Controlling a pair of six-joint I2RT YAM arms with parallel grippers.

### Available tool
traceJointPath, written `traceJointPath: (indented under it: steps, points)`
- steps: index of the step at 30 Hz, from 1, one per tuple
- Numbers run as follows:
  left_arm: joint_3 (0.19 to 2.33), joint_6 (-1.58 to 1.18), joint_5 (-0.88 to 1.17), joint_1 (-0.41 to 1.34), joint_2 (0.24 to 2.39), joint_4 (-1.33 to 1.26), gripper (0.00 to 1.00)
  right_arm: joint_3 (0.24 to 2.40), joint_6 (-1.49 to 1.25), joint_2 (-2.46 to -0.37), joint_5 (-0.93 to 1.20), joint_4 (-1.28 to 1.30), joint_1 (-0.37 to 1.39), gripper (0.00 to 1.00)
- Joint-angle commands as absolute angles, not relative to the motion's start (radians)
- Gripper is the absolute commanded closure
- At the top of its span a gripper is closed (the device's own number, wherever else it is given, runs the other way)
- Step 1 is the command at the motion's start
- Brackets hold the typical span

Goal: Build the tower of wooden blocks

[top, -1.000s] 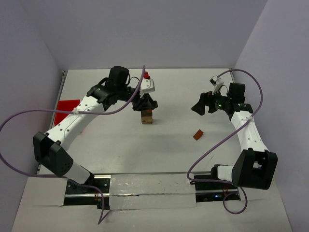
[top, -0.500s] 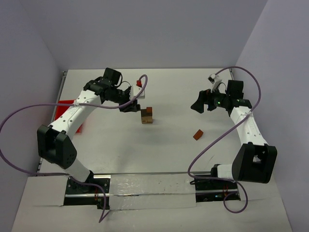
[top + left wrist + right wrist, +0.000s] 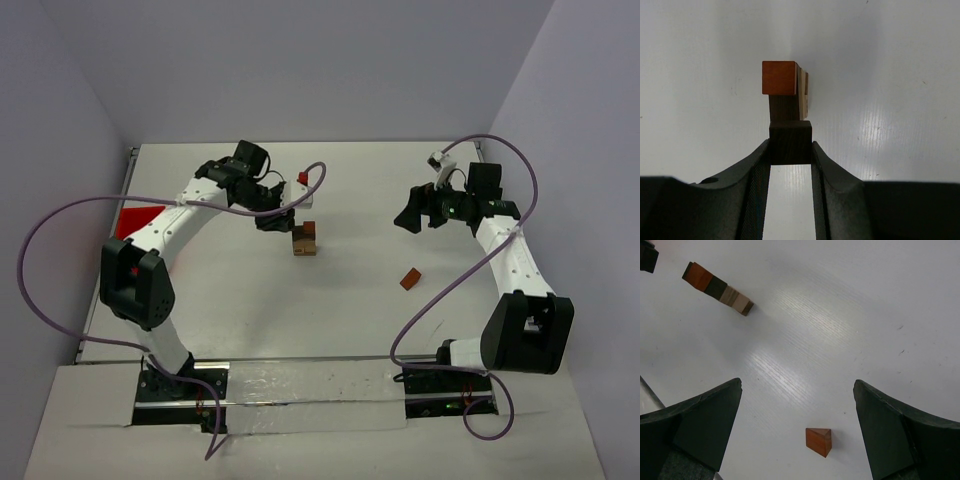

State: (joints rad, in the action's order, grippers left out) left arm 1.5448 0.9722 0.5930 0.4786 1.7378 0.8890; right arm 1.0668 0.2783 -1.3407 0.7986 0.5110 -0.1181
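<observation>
At the left edge of the tabletop (image 3: 230,300) lies a red bin (image 3: 130,222). The left arm (image 3: 185,212) reaches past it, its jaws narrowed on a dark brown block (image 3: 790,142) held just beside the wood block tower (image 3: 304,239), a small stack near the middle topped by a reddish-brown cube (image 3: 780,77) over a dark piece and tan ones. To the right, well apart from the tower, a reddish-brown wedge (image 3: 410,278) lies alone, and furthest right the right arm (image 3: 505,255) hangs over the tabletop with its jaws spread wide, holding nothing.
</observation>
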Motion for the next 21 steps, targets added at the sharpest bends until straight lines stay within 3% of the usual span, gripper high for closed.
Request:
traceJointPath:
  steps: [1, 21]
  points:
    - [1.63, 0.972, 0.569, 0.496, 1.778, 0.913, 0.76, 1.113, 0.291, -1.344, 0.792, 0.517, -0.107, 0.0]
    - [1.718, 0.939, 0.547, 0.518, 1.884, 0.94, 0.67, 1.111, 0.296, -1.342, 0.782, 0.515, -0.091, 0.0]
